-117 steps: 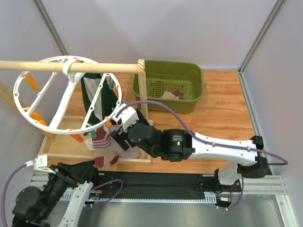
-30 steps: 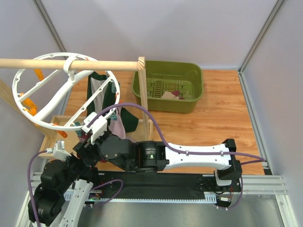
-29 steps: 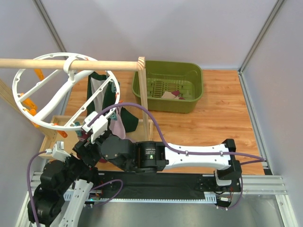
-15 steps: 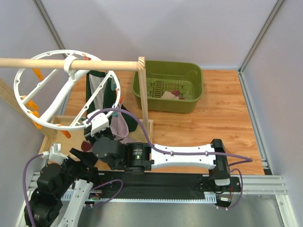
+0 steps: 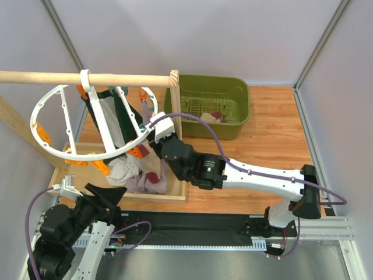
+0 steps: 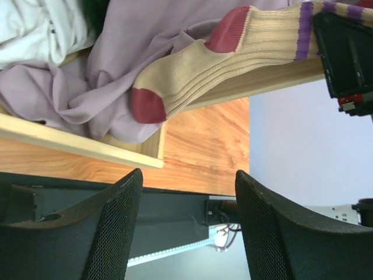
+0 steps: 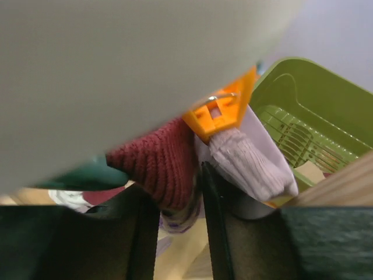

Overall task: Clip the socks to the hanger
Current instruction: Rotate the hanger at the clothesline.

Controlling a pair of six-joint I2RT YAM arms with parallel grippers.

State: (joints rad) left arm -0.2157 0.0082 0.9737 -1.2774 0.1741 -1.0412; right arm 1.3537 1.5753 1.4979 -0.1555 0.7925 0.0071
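The white wheel-shaped hanger (image 5: 99,122) hangs from the wooden rod, with orange clips around its rim. My right gripper (image 5: 152,135) is at the hanger's lower right rim, opening at the maroon cuff of a sock (image 7: 160,163), just under an orange clip (image 7: 221,114) that pinches mauve fabric. The blurred white rim (image 7: 116,58) fills the top of that view. The cream sock (image 6: 221,64), with maroon heel and toe and purple stripes, hangs down from the hanger. My left gripper (image 6: 187,175) is open and empty, low below the sock (image 5: 152,172).
A mauve garment (image 5: 125,169) and a dark green and white garment (image 5: 113,116) hang inside the wooden frame (image 5: 157,195). The wooden rod (image 5: 58,77) rests on a post. A green basket (image 5: 210,105) at the back holds another sock (image 5: 213,118).
My right gripper has moved a little toward the back, at the hanger's rim. The hanger has swung and tilted. The left arm stays low.
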